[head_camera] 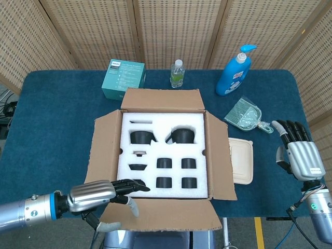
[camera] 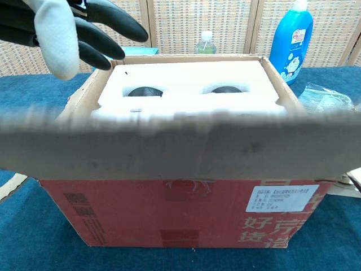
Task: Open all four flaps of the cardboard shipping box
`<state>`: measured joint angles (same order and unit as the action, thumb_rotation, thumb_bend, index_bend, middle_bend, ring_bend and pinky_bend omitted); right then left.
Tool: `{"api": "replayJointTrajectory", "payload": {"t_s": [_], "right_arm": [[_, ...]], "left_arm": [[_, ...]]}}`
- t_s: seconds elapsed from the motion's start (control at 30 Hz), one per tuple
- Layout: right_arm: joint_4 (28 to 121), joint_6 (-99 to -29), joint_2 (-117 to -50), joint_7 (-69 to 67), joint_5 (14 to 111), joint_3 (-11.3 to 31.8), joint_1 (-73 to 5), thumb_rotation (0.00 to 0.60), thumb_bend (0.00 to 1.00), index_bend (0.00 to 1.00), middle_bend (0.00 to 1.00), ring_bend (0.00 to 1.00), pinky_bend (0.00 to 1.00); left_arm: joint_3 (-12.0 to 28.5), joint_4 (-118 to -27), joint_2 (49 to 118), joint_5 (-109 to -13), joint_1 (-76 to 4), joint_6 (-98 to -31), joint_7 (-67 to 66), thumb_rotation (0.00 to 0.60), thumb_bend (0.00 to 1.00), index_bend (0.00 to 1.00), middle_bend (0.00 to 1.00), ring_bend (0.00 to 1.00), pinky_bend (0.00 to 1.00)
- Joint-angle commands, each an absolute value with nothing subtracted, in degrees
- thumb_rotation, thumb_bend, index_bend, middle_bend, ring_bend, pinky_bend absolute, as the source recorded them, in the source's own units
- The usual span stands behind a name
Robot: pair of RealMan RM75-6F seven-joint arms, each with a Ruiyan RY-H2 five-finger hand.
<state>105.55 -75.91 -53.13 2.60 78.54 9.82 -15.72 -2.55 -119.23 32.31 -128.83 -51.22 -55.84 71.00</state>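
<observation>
On blue tabletop [head_camera: 57, 135], cardboard box [head_camera: 163, 150] with near flap [head_camera: 161, 215] folded out, left hand [head_camera: 104, 193] over it grasping nothing, right hand [head_camera: 298, 153] idle and empty: last flap nearly down, needing only a press flat.

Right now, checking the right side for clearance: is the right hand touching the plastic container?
Apart. The head view shows blue tablecloth between the right hand and the plastic container.

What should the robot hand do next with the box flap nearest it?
Probably lift the left robot hand off the near flap and pull it back: all four flaps of the brown cardboard box already look folded outward, showing the white foam insert.
</observation>
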Motion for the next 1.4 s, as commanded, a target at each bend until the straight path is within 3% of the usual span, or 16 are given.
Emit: {"api": "replayJointTrajectory", "payload": {"t_s": [0.03, 0.4, 0.47, 0.57, 0.77, 1.03, 1.4], "right_arm": [[105.5, -75.9, -53.1, 2.4, 78.6, 9.8, -15.7, 0.600, 0.83, 0.05, 0.11, 0.00, 0.03], [104.8, -76.0, -53.3, 1.7, 78.8, 9.6, -15.5, 0.600, 0.83, 0.05, 0.11, 0.00, 0.03], [104.6, -76.0, -53.4, 1.6, 78.9, 9.5, -15.5, 0.600, 0.83, 0.05, 0.11, 0.00, 0.03], [104.2, -76.0, -53.7, 1.4, 78.8, 9.5, -15.4, 0.600, 0.83, 0.05, 0.11, 0.00, 0.03], [102.8, -76.0, -54.5, 0.5, 78.1, 9.4, -15.2, 0.600, 0.83, 0.05, 0.11, 0.00, 0.03], [101.6, -77.6, -55.7, 1.1, 78.8, 9.1, -14.4, 0.600, 0.83, 0.05, 0.11, 0.00, 0.03], [101.5, -80.6, -57.6, 3.9, 79.2, 8.2, -12.5, 0.600, 0.81, 0.05, 0.11, 0.00, 0.03]], "left_arm": [[-2.4, -119.0, 31.9, -126.9, -51.0, -55.6, 66.9, 0.164, 0.37, 0.33, 0.00, 0.00, 0.00], [1.3, -119.2, 35.4, -111.6, -44.5, -52.5, 40.2, 0.157, 0.36, 0.33, 0.00, 0.00, 0.00], [2.0, -119.3, 36.7, -107.7, -42.1, -53.4, 33.0, 0.199, 0.37, 0.33, 0.00, 0.00, 0.00], [2.7, -119.0, 39.2, -102.8, -38.4, -56.3, 23.2, 0.316, 0.36, 0.32, 0.00, 0.00, 0.00], [3.3, -116.6, 45.6, -93.8, -30.7, -65.2, 7.7, 0.408, 0.36, 0.29, 0.00, 0.00, 0.00], [2.5, -113.7, 53.2, -88.5, -22.6, -75.3, -7.8, 0.423, 0.36, 0.24, 0.00, 0.00, 0.00], [0.3, -110.6, 57.0, -85.8, -14.5, -83.9, -13.7, 0.423, 0.34, 0.24, 0.00, 0.00, 0.00]]}}
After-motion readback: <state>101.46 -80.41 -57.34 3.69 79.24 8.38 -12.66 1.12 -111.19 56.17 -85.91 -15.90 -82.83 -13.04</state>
